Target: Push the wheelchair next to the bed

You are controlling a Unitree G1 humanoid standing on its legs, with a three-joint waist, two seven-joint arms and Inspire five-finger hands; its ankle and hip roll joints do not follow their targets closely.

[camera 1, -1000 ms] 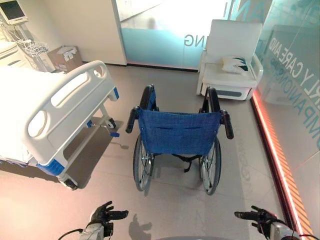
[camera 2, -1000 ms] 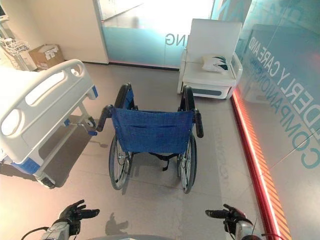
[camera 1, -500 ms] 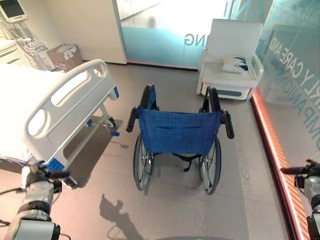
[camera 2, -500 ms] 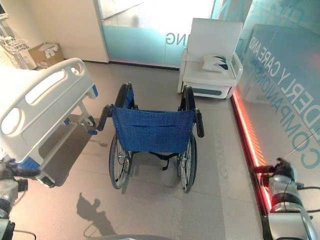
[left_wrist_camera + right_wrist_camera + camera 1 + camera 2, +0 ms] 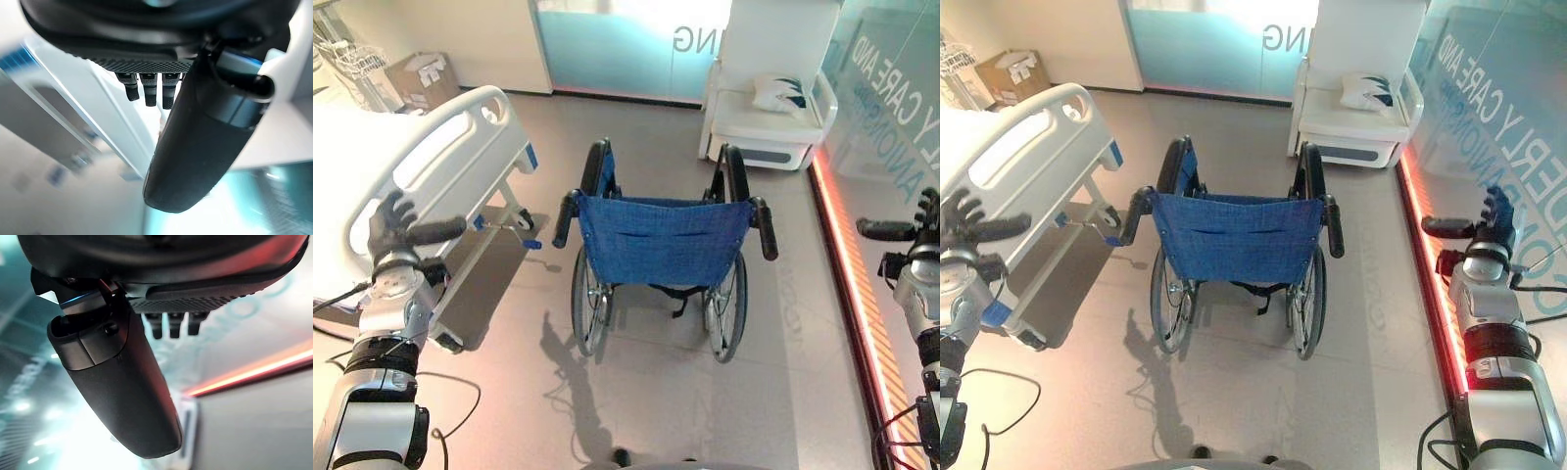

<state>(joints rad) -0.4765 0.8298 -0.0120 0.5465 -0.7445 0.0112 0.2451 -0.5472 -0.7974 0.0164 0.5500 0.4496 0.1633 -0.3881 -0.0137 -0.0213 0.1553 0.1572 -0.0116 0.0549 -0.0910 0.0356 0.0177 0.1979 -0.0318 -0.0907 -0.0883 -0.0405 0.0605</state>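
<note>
L dark hand (image 5: 396,230) is at the left edge of the frame and R dark hand (image 5: 1489,223) at the right edge. Both are raised w/ fingers spread and straight, holding nothing, well apart from the push grips.

Blue-fabric folding wheelchair w/ black rubber grips and spoked metal wheels (image 5: 661,257) sits mid-frame, back toward the robot, not yet gripped. Risk: grabbing one grip only could slew the chair. Thin wheels on the smooth grey tiled floor (image 5: 636,392) prob roll freely, so it could run into the bed frame.

White moulded-plastic hospital bed w/ rounded cut-out footboard (image 5: 450,157) is at upper left, near the chair's L side. White boxy padded armchair (image 5: 1356,98) is at upper right, farther off.
</note>
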